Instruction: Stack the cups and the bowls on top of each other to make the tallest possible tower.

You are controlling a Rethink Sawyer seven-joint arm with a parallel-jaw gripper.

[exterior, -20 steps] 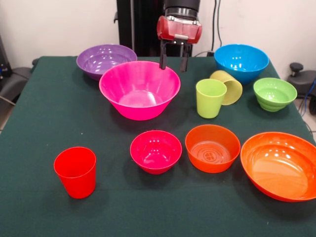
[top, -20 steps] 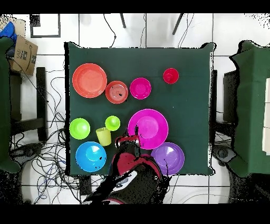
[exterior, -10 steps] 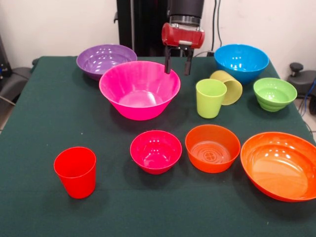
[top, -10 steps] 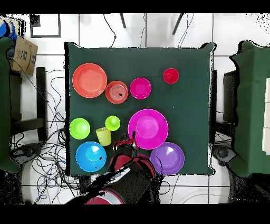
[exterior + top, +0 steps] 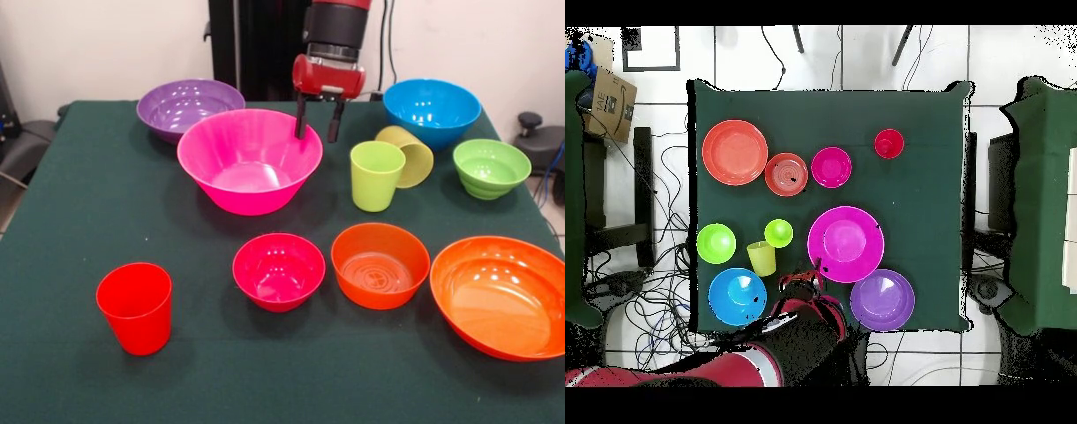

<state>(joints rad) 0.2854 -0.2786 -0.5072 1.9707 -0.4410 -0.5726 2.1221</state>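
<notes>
So: nothing stacked yet, every piece sits apart on the green table (image 5: 79,203). Landmark is the large pink bowl (image 5: 250,160). The hand (image 5: 318,128) hangs empty at the pink bowl's far rim, fingers spread apart, one prong seeming to overlap the rim's edge in the front view (whether it straddles the wall I cannot tell).

Around the pink bowl: purple bowl (image 5: 190,107) just behind it, nearly touching; lime green cup (image 5: 376,175) beside it upright, pale yellow cup (image 5: 407,155) tipped on its side against the lime one; small magenta bowl (image 5: 278,270) in front.

Judgement: a rim pinch looks intended. Best to set one finger inside, one outside the wall, close gently since glossy thin plastic may slip or tilt, and lift straight up clear of the purple bowl.
</notes>
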